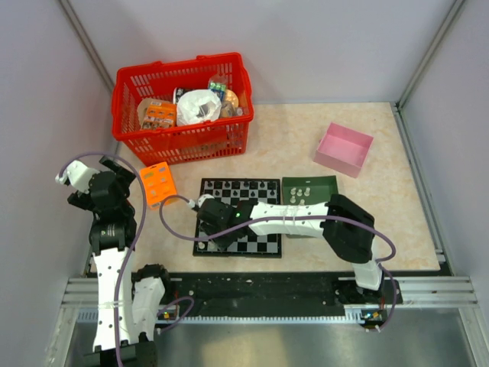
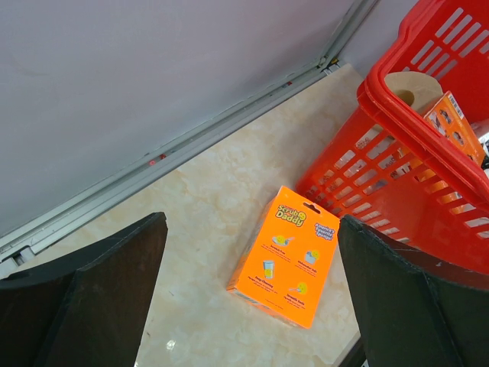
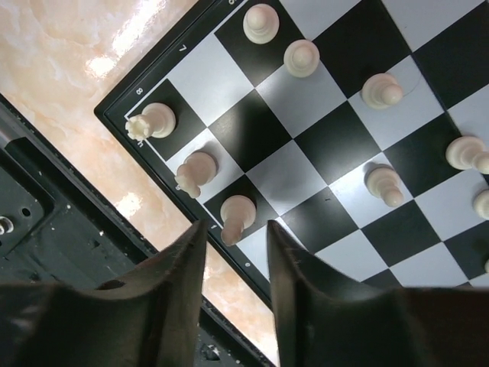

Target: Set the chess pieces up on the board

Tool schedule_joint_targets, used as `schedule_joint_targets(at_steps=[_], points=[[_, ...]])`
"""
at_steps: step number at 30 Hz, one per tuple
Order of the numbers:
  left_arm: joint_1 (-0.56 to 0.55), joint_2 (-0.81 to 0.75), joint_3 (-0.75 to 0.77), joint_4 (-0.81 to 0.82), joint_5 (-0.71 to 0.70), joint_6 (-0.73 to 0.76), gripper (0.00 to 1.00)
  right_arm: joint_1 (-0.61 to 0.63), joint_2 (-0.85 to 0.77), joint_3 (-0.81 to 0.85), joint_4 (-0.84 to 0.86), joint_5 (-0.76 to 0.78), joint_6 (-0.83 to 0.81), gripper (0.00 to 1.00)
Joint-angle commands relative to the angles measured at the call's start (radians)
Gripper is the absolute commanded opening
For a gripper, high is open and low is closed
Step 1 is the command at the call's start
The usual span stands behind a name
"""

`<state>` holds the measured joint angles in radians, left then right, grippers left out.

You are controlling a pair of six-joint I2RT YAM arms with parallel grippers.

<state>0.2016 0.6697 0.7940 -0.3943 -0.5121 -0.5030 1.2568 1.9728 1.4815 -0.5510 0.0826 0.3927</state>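
The board lies in the middle of the table. My right gripper hovers over its near left corner, open and holding nothing. In the right wrist view the gripper has its tips on either side of the top of a white piece, with gaps on both sides. That piece stands on the board's edge row beside a white knight and a white rook. Several white pawns stand in the second row. My left gripper is open and empty at the far left, away from the board.
A dark green tray right of the board holds more small pieces. An orange box lies left of the board, to the right of my left gripper. A red basket of goods stands behind it. A pink box sits far right.
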Motion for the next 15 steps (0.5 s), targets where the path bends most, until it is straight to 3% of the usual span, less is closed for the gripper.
schedule_joint_targets(at_steps=[1,9,15], points=[[0.005,-0.01,0.004,0.041,0.009,0.004,0.99,0.009,-0.116,0.039,0.025,0.046,-0.026,0.41],[0.005,-0.013,0.007,0.037,0.001,0.003,0.99,-0.121,-0.405,-0.159,0.089,0.108,0.001,0.52],[0.005,-0.013,0.007,0.037,0.006,-0.005,0.99,-0.377,-0.6,-0.364,0.115,0.126,0.041,0.53]])
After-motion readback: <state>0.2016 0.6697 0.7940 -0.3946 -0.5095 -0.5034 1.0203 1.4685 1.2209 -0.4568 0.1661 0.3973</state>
